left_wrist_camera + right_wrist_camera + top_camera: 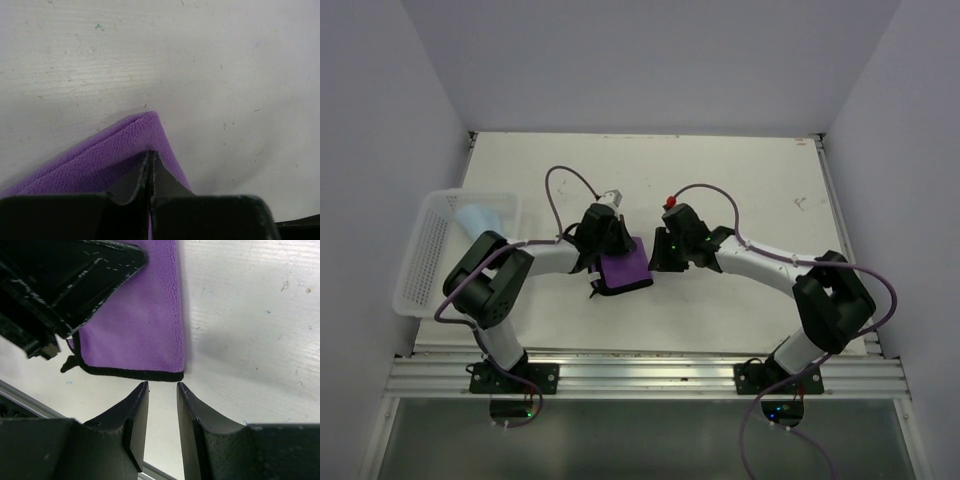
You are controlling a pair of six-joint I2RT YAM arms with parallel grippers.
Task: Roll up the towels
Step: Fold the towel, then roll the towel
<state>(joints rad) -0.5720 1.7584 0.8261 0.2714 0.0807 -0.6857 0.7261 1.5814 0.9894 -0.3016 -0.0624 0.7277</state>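
The dark towel point(625, 268) lies folded at mid table, purple face up with a black hem. My left gripper point(606, 268) is shut on it. In the left wrist view the fingertips point(150, 156) pinch the purple towel point(110, 155) at a folded corner. My right gripper point(656, 262) stands just right of the towel. In the right wrist view it is open point(162, 386) with only bare table between its fingers, just short of the towel's hemmed corner point(145, 325). The left gripper's black fingers point(75, 280) show above the cloth there. The light blue towel point(480, 215) sits in the basket.
A white mesh basket point(425, 265) stands at the table's left edge. An aluminium rail point(640, 375) runs along the near edge by the arm bases. White walls close in the left, right and back sides. Purple cables loop above both wrists.
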